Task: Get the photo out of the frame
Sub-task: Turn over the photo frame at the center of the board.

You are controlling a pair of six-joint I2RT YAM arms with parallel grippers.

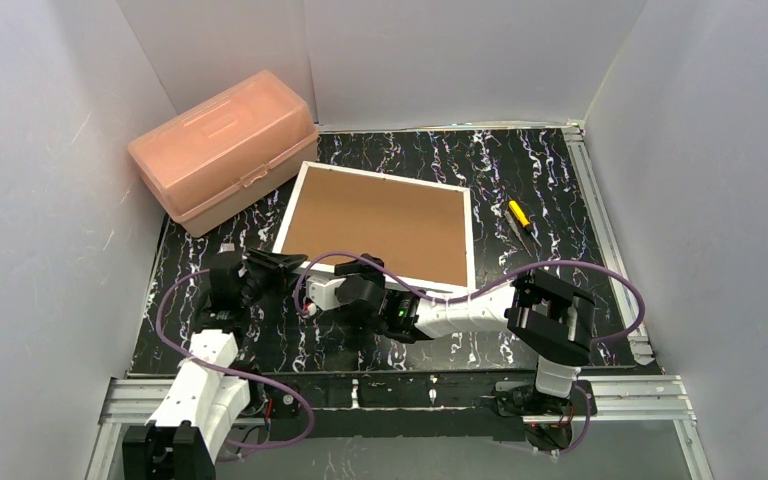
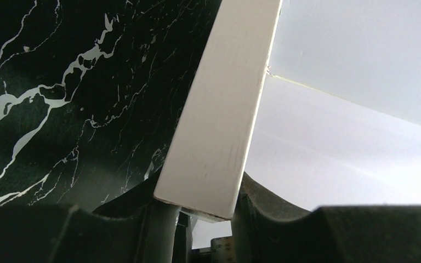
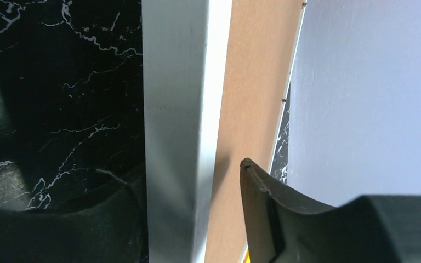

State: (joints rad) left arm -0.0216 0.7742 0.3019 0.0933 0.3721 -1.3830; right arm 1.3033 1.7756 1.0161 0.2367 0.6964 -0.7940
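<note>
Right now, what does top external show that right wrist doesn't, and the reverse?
Only top external: the pink box, the screwdriver, the left arm, and most of the frame, held up at its near edge, brown back up. Only right wrist: a close-up of the right fingers straddling the frame's white edge, one over the brown back. Both: the frame and the black marble table.

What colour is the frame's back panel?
Plain brown back panel, edged by a thin white border; clearest in the top external view.

Your black marbled bench (image 1: 560, 180) is carrying three things.
The frame (image 1: 380, 225) is held up at its near edge, brown back up mid-bench, a pink box (image 1: 222, 150) sitting far left, a yellow-handled screwdriver (image 1: 519, 217) lying right.
</note>
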